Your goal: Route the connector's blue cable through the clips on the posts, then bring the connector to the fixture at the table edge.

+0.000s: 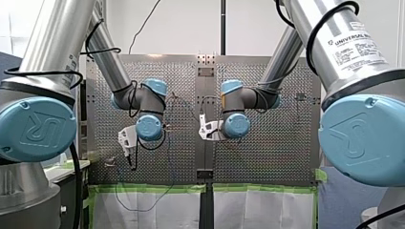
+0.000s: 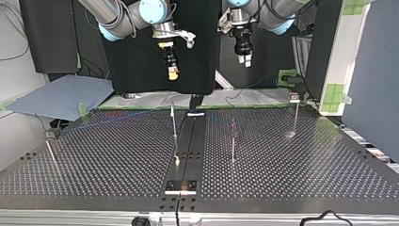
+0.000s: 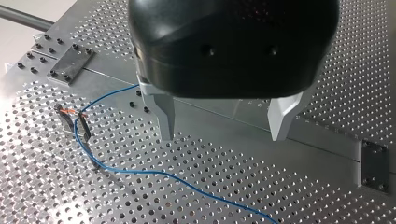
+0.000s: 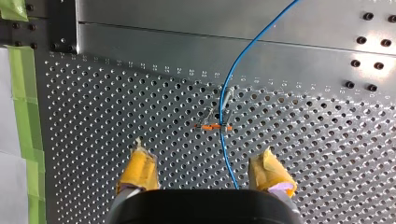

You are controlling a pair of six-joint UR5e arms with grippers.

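- Two metal fingers (image 3: 164, 116) of my left gripper (image 3: 223, 135) stand spread and empty in the left wrist view. One blue cable (image 3: 154, 172) runs under them and past one clip (image 3: 74, 119) beside the gripper.
- Right wrist view: two yellow pads (image 4: 140, 165) of my right gripper (image 4: 205, 175) stand apart, gripping nothing. The cable passes between them and across one orange-tabbed clip (image 4: 214, 125) ahead.
- Top view: four posts (image 2: 174, 125) stand on the perforated table (image 2: 306, 160), one at far left, two at centre, one at upper right. Both grippers hang at upper centre.
- Front view: my left arm (image 1: 119, 76) enters at left and my right arm (image 1: 282, 62) at right. The connector cannot be picked out in any view.
- Risk: a descent with fingers apart could strike a post. A hard pull could drag the cable out of its clip.
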